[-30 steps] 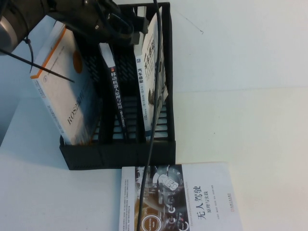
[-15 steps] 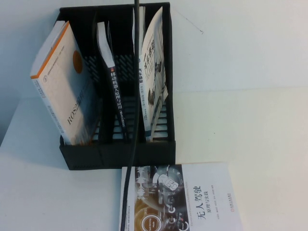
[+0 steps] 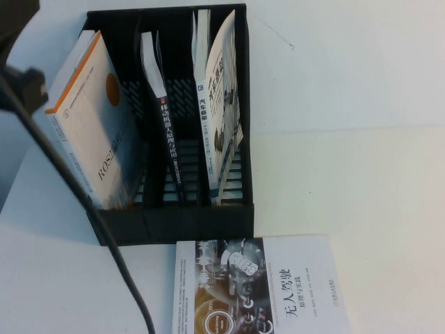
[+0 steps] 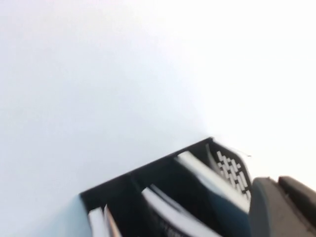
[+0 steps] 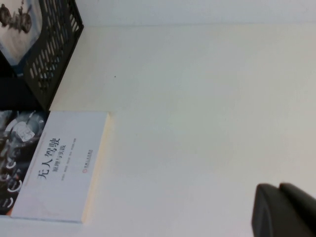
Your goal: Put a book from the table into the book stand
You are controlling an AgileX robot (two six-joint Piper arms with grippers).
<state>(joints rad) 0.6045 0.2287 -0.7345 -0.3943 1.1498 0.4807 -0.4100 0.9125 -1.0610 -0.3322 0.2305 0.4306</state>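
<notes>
The white paperback book (image 3: 221,104) with grey car-part pictures stands upright in the right compartment of the black book stand (image 3: 174,219). Nothing holds it. Its cover also shows in the right wrist view (image 5: 14,24) behind the stand's slotted wall (image 5: 52,54). My left gripper (image 4: 277,180) is shut and empty, raised above and to the left of the stand (image 4: 148,175). In the high view only the left arm (image 3: 14,21) and its cable show, at the top left. My right gripper (image 5: 279,186) is shut and empty over the bare table (image 3: 348,139), right of the stand.
A thick white book with an orange stripe (image 3: 94,118) leans in the left compartment. A dark-spined book (image 3: 167,132) stands in the middle one. A book with a dark cover picture (image 3: 264,289) lies flat on the table in front of the stand, also in the right wrist view (image 5: 64,163).
My left arm has pulled away from above the stand toward the top left, its cable swinging left. The white paperback stays in the right compartment.
</notes>
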